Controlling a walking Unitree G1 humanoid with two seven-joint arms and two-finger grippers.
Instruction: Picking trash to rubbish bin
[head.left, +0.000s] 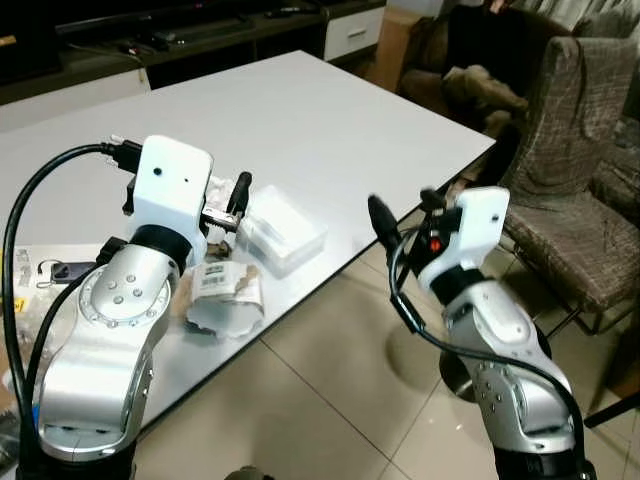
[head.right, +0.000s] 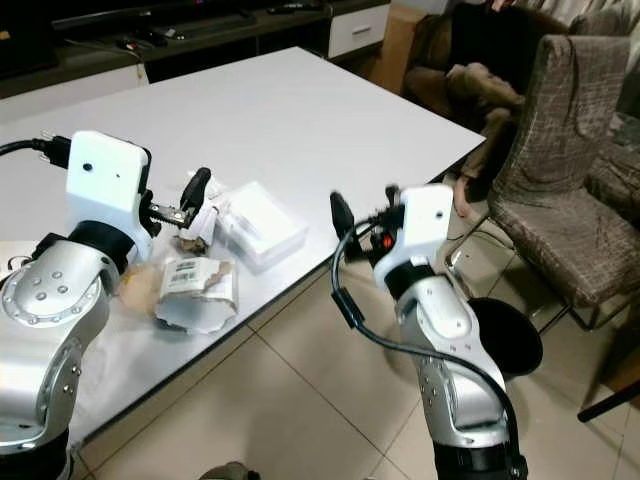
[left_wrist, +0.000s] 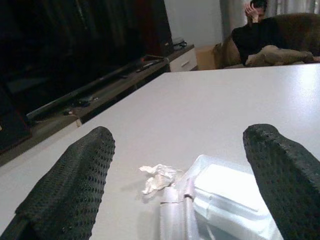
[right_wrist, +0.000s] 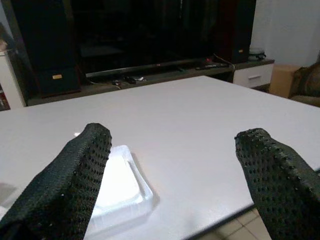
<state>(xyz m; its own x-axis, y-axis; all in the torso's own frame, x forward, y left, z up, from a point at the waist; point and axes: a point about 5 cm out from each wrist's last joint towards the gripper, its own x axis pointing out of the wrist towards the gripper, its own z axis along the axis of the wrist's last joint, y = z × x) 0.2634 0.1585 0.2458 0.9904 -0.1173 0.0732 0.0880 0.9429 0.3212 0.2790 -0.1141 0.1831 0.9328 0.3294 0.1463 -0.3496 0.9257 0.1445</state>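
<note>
Tools stood ready on both arms, but the left tool (left_wrist: 175, 175) was the one placed to act: it hovered well above the white table (head.left: 330, 110), fingers spread wide with nothing between them. Straight ahead of it, just beyond the fingertips, lay a clear plastic box (head.left: 283, 228), with a crumpled tissue (left_wrist: 157, 176) beside it. The box's long side ran roughly across the tool's line of reach. Nearer the table edge sat a torn paper wrapper (head.left: 225, 295), close under that arm's wrist. The right tool (right_wrist: 175, 175), also wide open and empty, hung out past the table edge over the tiled floor (head.left: 330, 380). A dark round bin (head.right: 505, 335) stood on the floor behind the right arm.
</note>
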